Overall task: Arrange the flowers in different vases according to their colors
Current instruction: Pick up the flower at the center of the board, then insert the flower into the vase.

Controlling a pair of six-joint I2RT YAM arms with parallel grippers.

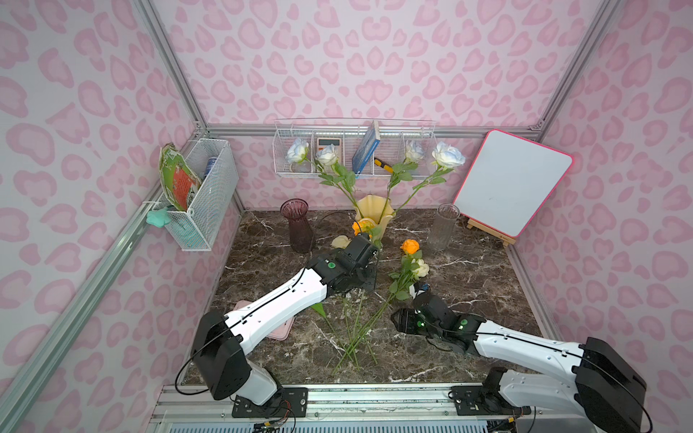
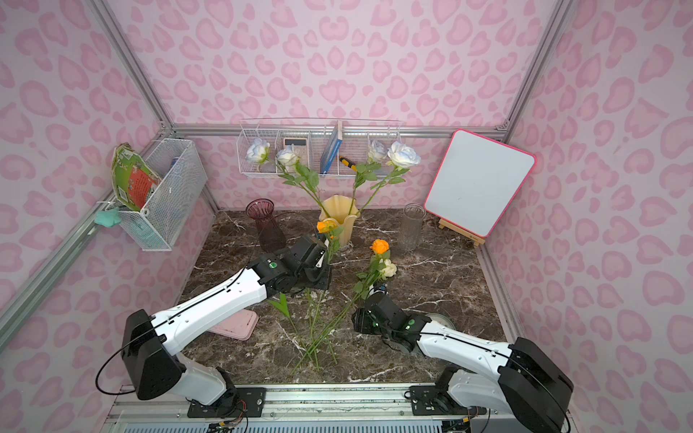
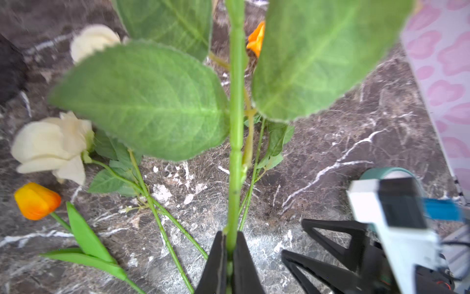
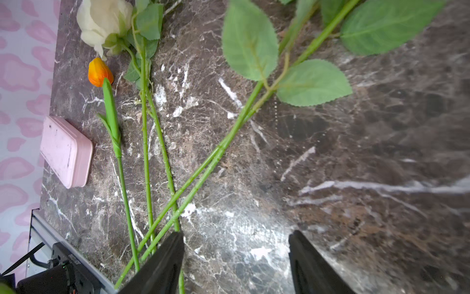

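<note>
Across the dark marble tabletop (image 1: 476, 285), my left arm (image 1: 277, 300) reaches toward the back row of vases while my right arm (image 1: 525, 345) sits low near the front.

Three vases stand in that row. The purple ribbed vase (image 1: 296, 225) is on the left arm's side and the clear glass cylinder (image 1: 444, 226) on the right arm's side. Between them, the yellow wavy-rimmed vase (image 1: 375, 214) already carries four blue-white roses (image 1: 448, 154). Both outer vases look empty.

Loose flowers lie between the arms, stems fanned toward the front edge: a loose orange rose (image 1: 409, 246), a cream rose (image 1: 422, 268) just beside it, a second cream rose (image 1: 340, 241) near my left wrist, and a small orange tulip bud (image 3: 37, 201).

The left gripper (image 3: 230, 236) is pressed together on the green stem of the held orange rose (image 1: 362, 226), pinching it below the leaves. The right gripper (image 4: 236, 233) stands spread and empty above the crossed stems.

The stem runs straight out from the left jaws, with the bloom at the far end, just in front of the yellow vase. I cannot see the cut end behind the wrist.

I judge the next move turns on this: the purple vase lies close on the left of the held bloom, nearer this arm than the cylinder. The cut end must tip down to enter a mouth.
</note>
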